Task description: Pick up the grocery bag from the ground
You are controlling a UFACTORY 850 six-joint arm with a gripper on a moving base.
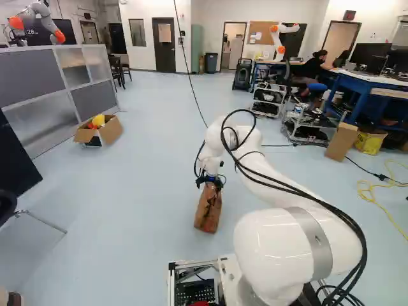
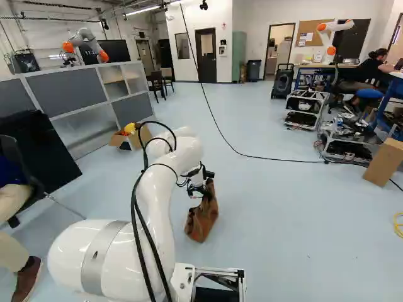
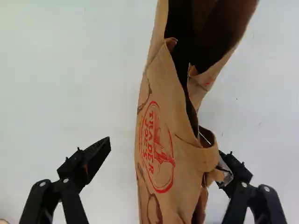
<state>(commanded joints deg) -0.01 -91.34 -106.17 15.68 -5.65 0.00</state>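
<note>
The bag (image 1: pixel 208 213) is on the floor (image 1: pixel 146 204) ahead. A box (image 1: pixel 111 131) sits left of it, by a low wall (image 1: pixel 32 76).

Between my fingers (image 2: pixel 201 190), one side leaves me a gap over the floor (image 3: pixel 121 116) beside the paper bag (image 3: pixel 156 154); on the other, its crumpled edge blocks me. Farther ahead, a black cable (image 2: pixel 271 157) crosses the floor.

Can see a smooth, pale blue floor (image 1: pixel 146 210). Can see a brown paper grocery bag (image 2: pixel 201 217) with open mouth. Can see also an open brown cardboard box (image 1: pixel 111 131), near a grey-panelled partition (image 1: pixel 29 80), a tall brown cardboard box (image 1: pixel 342 141) just beside a yellow container (image 1: pixel 370 143), a loose yellow cable (image 1: pixel 382 206) and a long thin black cable (image 2: pixel 283 160).
</note>
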